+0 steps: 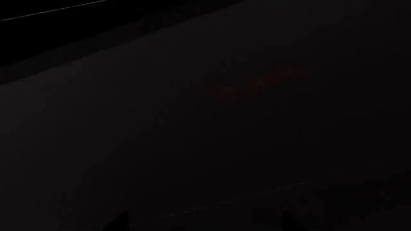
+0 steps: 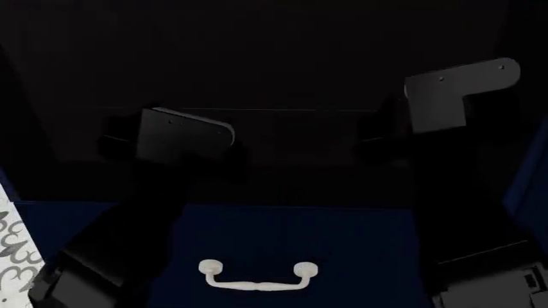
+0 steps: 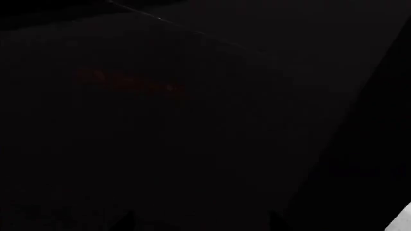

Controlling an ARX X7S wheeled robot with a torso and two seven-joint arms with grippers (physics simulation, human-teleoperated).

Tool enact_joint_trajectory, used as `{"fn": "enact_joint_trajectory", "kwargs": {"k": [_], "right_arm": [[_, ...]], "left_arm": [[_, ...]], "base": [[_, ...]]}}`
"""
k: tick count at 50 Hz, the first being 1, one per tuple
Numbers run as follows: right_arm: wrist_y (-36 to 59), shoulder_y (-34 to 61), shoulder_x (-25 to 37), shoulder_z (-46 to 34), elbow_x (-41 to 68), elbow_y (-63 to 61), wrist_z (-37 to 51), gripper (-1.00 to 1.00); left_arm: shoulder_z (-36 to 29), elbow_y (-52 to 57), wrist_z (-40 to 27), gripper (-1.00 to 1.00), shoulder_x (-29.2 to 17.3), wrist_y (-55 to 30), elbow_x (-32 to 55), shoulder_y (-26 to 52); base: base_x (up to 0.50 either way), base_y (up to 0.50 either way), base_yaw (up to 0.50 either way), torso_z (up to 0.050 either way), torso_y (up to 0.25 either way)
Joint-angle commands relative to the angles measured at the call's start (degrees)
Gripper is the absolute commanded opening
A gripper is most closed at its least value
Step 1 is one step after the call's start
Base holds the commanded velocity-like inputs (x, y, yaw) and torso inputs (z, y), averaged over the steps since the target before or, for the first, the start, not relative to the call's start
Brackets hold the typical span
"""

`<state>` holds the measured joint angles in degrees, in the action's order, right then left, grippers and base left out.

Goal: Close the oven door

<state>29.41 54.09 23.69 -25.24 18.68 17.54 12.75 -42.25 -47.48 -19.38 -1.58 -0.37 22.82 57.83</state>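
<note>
The oven door (image 2: 283,144) is a wide glossy black panel across the middle of the head view, above the navy drawer; a thin pale line marks one edge. It is too dark to tell its tilt. Both arms reach forward to it, the left wrist plate (image 2: 184,135) and the right wrist plate (image 2: 453,93) showing grey. The door's flat black face (image 1: 212,134) fills the left wrist view, close to my open left gripper (image 1: 205,224). The same black face (image 3: 160,144) fills the right wrist view in front of my open right gripper (image 3: 203,222). Nothing sits between either pair of fingers.
A navy drawer front (image 2: 360,244) with a white curved handle (image 2: 256,276) lies directly below the door, between my arms. Navy cabinet sides (image 2: 527,186) flank the oven. A patterned white patch (image 2: 13,256) shows at the lower left.
</note>
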Motion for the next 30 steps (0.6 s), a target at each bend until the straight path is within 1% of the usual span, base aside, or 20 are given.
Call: {"fn": "enact_joint_trajectory", "kwargs": {"k": [1,4,6,7,10,13,14,21,30], "right_arm": [[-8.96,9.11,-3.83,-2.67,-3.83,21.22,-4.94,1.00],[-12.11,11.26,-4.95,-3.22,-4.63,27.13,-6.33,1.00],[-14.85,12.84,-5.93,-3.64,-5.21,31.74,-7.46,1.00],[-17.09,14.26,-6.85,-4.14,-5.87,35.96,-8.26,1.00],[-22.08,17.31,-8.75,-4.85,-6.92,45.03,-9.96,1.00],[-27.29,21.01,-10.87,-5.45,-8.04,55.79,-11.03,1.00],[-27.69,21.58,-11.04,-5.05,-7.84,57.26,-11.52,1.00],[-26.04,21.34,-10.46,-1.80,-9.13,57.41,-12.02,1.00],[-25.75,21.51,-11.13,1.23,-11.68,57.40,-12.12,1.00]], "left_arm": [[-28.12,-19.67,-3.45,1.00,1.57,11.77,29.95,11.68],[-35.20,-20.13,-3.88,1.00,1.58,11.89,37.63,12.88],[-38.66,-20.21,-4.19,1.00,1.58,11.75,41.50,14.01],[-39.94,-20.19,-4.25,1.00,1.58,11.47,43.08,14.39],[-42.59,-19.82,-4.21,1.00,1.58,10.63,47.09,15.44],[-44.14,-19.52,-4.57,1.00,1.58,10.59,48.80,15.52],[-44.53,-19.37,-4.84,1.00,1.58,10.36,49.03,15.56],[-45.05,-19.70,-4.33,1.00,1.58,7.61,51.67,15.80],[-45.43,-19.54,-4.42,1.00,1.58,8.23,52.04,15.55]], "base": [[0.00,0.00,0.00,0.000,0.000],[0.00,0.00,0.00,0.000,0.000],[0.00,0.00,0.00,0.000,0.000],[0.00,0.00,0.00,0.000,0.000],[0.00,0.00,0.00,0.000,0.000],[0.00,0.00,0.00,0.000,0.000],[0.00,0.00,0.00,0.000,0.000],[0.06,0.00,0.02,0.000,0.000],[0.07,0.00,0.03,0.000,0.000]]}}
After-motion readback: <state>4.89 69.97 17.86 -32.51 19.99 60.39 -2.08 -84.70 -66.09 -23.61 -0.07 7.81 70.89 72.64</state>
